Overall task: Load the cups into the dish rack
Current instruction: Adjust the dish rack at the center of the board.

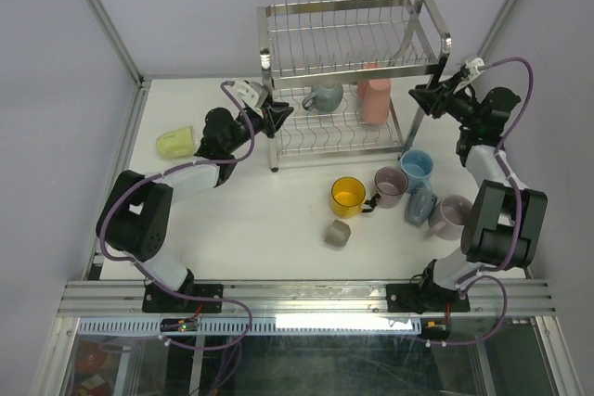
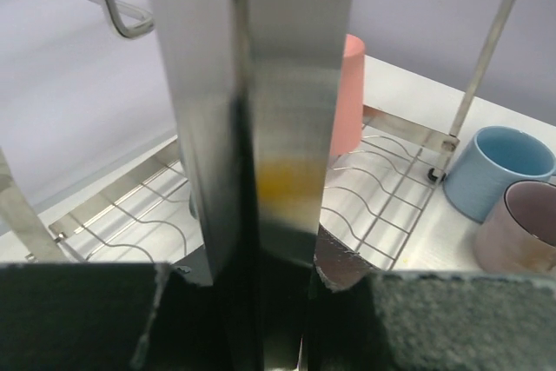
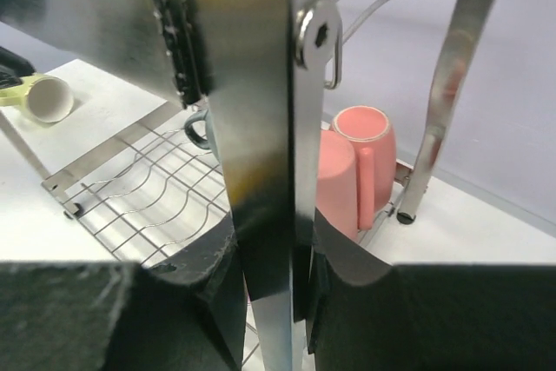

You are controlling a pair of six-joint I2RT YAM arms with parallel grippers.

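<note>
The steel dish rack [image 1: 334, 14] stands at the back centre. Its lower tier holds a grey-blue mug [image 1: 326, 96] and two pink mugs [image 1: 374, 99]. My left gripper [image 1: 277, 116] is shut on the rack's front left post [image 2: 261, 84]. My right gripper [image 1: 419, 97] is shut on the front right post [image 3: 252, 84]. A pale green mug [image 1: 174, 142] lies on the table at the left. Yellow [image 1: 348, 196], mauve [image 1: 390, 185], light blue [image 1: 417, 167], grey-blue [image 1: 420, 203], a second mauve [image 1: 452, 215] and small grey-beige [image 1: 337, 234] mugs sit in front of the rack.
The left wrist view shows a pink mug [image 2: 347, 93] in the rack, and the light blue mug [image 2: 499, 167] and a mauve mug [image 2: 521, 228] beyond it. The right wrist view shows both pink mugs [image 3: 360, 158] and the pale green mug [image 3: 39, 97]. Walls enclose the table.
</note>
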